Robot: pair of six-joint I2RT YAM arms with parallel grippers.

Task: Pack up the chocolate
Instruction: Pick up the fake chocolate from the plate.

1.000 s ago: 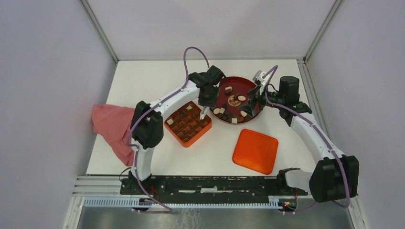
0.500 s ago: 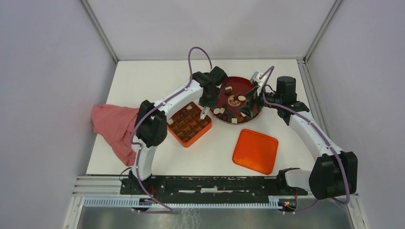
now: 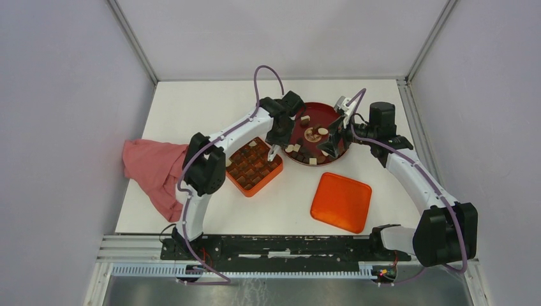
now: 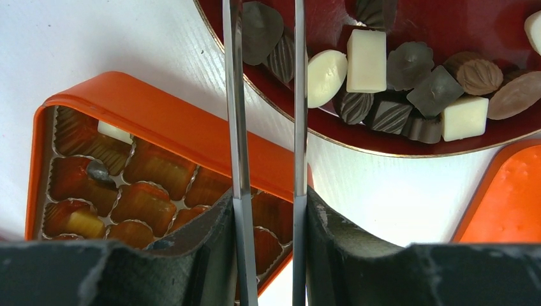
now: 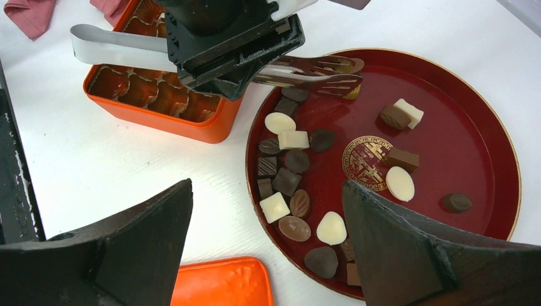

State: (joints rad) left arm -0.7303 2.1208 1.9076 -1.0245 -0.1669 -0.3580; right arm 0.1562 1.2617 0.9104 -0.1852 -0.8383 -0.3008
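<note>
Several dark, brown and cream chocolates lie on the round dark-red plate, mostly along its near-left rim. The orange compartmented box sits left of the plate; a few pieces lie in its cups. My left gripper is shut on metal tongs, whose tips hang, empty, over the plate's left side. The tong arms run up the left wrist view. My right gripper is open and empty, well above the plate.
The orange box lid lies flat on the white table in front of the plate, also showing in the right wrist view. A pink cloth lies at the table's left edge. Grey walls enclose the back and sides.
My left arm has shifted slightly right, lowering the tongs a little. The right gripper has barely moved.
</note>
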